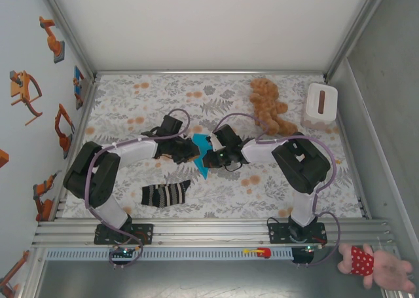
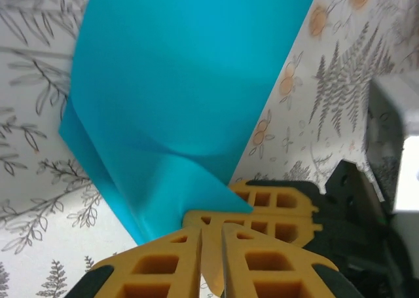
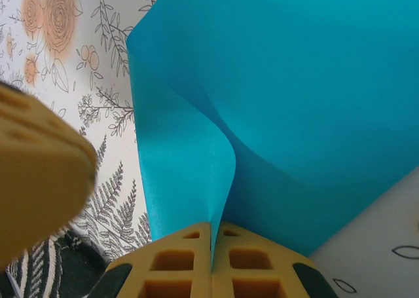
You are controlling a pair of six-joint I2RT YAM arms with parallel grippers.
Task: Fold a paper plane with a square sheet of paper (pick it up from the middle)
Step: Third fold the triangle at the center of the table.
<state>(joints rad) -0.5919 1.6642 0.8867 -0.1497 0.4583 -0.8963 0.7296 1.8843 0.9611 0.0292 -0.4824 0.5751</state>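
Here the paper (image 1: pixel 203 169) is beyond the sock (image 1: pixel 165 194) and a little to the right of it, between the two grippers, which meet there. The right gripper (image 3: pixel 211 236) has its jaws pressed together on a raised fold of the paper. From the fingers the sheet curves away in a soft wave, so it is not flat. The left gripper (image 2: pixel 211 236) is almost directly beyond the sock, and its jaws stand nearly together, with only a thin slit between them. One edge of the paper runs down behind its finger, but I cannot tell if the jaws catch it. The bear (image 1: pixel 268 106) lies far beyond the sock, to the right, well apart from the paper.
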